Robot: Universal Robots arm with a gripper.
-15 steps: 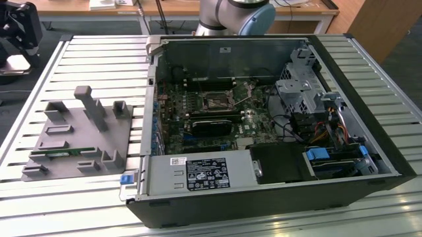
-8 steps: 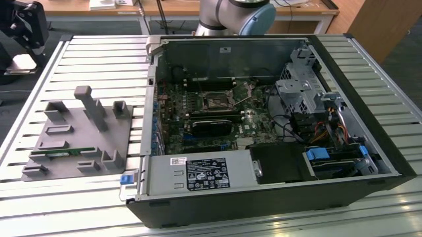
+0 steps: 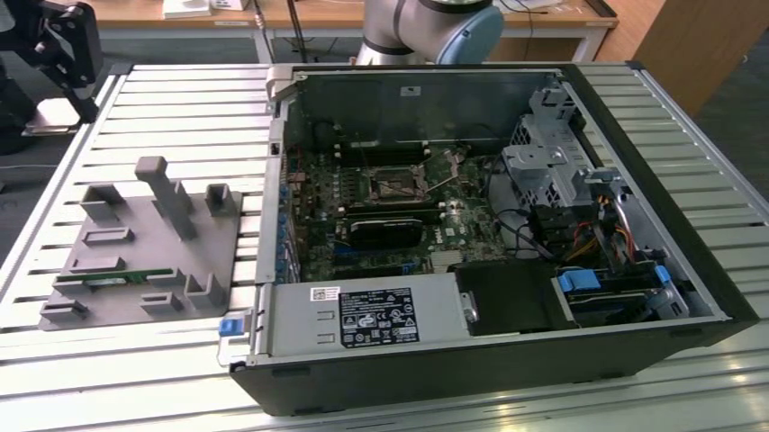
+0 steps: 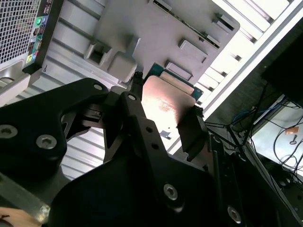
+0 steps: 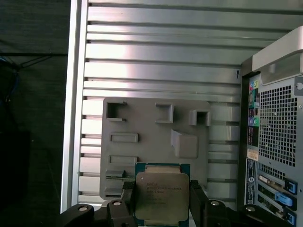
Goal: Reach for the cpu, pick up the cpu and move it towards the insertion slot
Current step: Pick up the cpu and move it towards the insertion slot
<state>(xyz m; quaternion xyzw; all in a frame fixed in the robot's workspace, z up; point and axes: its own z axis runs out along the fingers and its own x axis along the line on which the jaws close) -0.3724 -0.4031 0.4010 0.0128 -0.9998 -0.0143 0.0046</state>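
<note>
1. The cpu [image 5: 161, 196] is held in the air, with its silvery metal top facing the camera in the first wrist view and a green board edge showing around it.
2. The gripper [image 5: 162, 204] is clenched on the cpu. Its two black fingers [image 5: 196, 201] press against opposite side edges of the chip. In the second wrist view the cpu [image 4: 165, 101] shows as a pale, shiny square between the same fingers [image 4: 191, 132].
3. Behind the chip, farther from both wrist cameras, lies a grey fixture plate [image 5: 156, 142] with raised blocks and shallow pockets.
4. That fixture plate [image 3: 144, 243] rests on a slatted metal worktop [image 3: 180, 99], toward the exterior view's left. A narrow green strip [image 3: 114, 281] sits in one of its holders.
5. Just beside the plate, toward the exterior view's right, an opened computer case [image 3: 673, 180] lies on its side on the worktop.
6. Inside the case, on the board, is the insertion slot [image 3: 394, 186], a dark square socket in a silvery bracket. It is well apart from the fixture plate.
7. A black block [image 3: 384, 232] sits near the slot.
</note>
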